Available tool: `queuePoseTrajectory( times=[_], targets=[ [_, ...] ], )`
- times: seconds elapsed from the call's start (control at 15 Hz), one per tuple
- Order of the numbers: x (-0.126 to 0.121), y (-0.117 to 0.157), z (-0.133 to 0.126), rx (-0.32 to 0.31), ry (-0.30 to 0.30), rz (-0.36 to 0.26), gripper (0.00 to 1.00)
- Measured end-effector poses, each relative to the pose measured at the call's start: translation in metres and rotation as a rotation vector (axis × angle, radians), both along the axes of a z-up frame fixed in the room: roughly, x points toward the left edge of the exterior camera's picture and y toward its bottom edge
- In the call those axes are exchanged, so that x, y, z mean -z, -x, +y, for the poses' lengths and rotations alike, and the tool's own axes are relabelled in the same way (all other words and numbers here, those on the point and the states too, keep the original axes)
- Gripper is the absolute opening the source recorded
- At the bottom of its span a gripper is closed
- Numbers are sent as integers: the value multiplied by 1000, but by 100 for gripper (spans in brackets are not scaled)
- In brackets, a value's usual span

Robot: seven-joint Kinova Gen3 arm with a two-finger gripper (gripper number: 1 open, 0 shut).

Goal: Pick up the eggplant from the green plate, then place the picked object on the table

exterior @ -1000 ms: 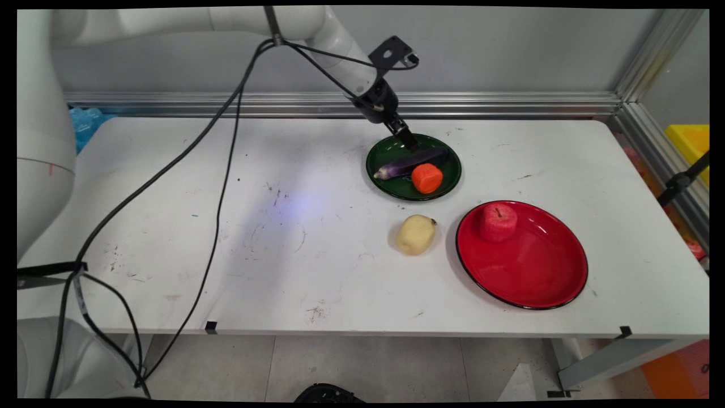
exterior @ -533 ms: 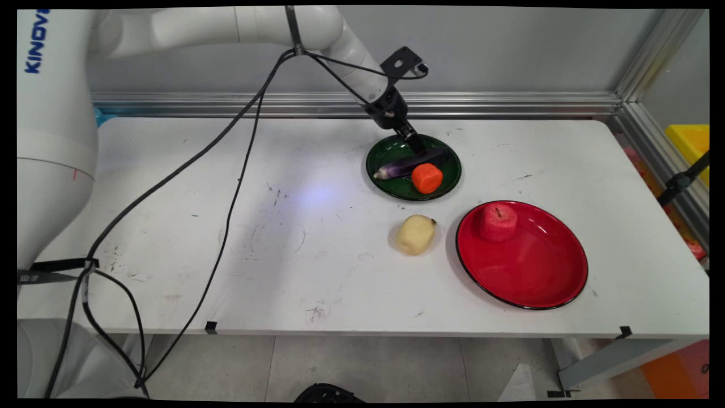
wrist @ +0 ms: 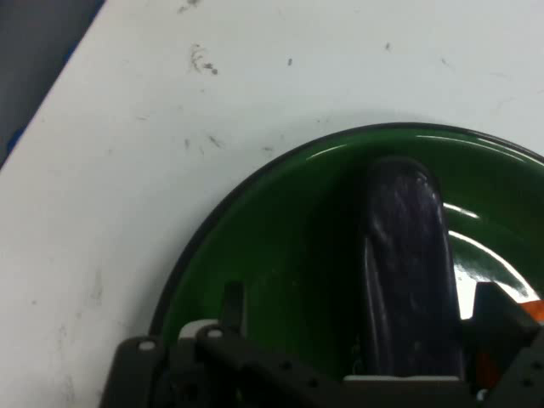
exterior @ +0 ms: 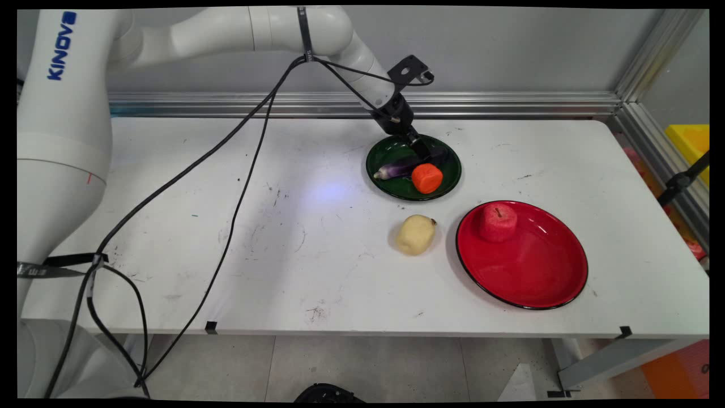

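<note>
A dark green plate [exterior: 396, 190] stands at the back middle of the table, holding a purple eggplant [exterior: 399, 166] and an orange chunk of vegetable [exterior: 427, 177]. My gripper [exterior: 422, 151] reaches down from the upper left into this plate, over the eggplant's right end. In the hand view the gripper [wrist: 360, 296] is open. The eggplant [wrist: 408, 272] lies lengthwise between the two fingers, close to the right finger [wrist: 497, 310] and well apart from the left one [wrist: 231, 299]. The green plate's rim [wrist: 255, 174] curves around them.
A pale yellow pear [exterior: 416, 234] lies on the table in front of the green plate. To its right stands a large red plate [exterior: 532, 272] with a red apple [exterior: 498, 221] at its back edge. Black cables [exterior: 226, 187] hang over the table's left half.
The gripper has shifted a little to the right and lower, coming down over the eggplant's right end. Eggplant, orange chunk, pear and apple have stayed put.
</note>
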State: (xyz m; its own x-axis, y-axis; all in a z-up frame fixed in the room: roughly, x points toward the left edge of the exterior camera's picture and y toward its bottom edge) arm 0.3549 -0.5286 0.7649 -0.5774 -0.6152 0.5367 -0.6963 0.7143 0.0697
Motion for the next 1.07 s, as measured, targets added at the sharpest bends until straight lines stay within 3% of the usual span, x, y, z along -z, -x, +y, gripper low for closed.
queuePoseTrajectory(
  times=[0.13, 0.2, 0.67, 1.07],
  targets=[
    [2, 1, -1, 5, -4, -1, 100],
    [2, 1, -2, 9, -5, 1, 0],
    [-3, -4, 2, 35, -9, -1, 0],
    [-35, -16, 12, 63, 20, 0, 0]
  ],
)
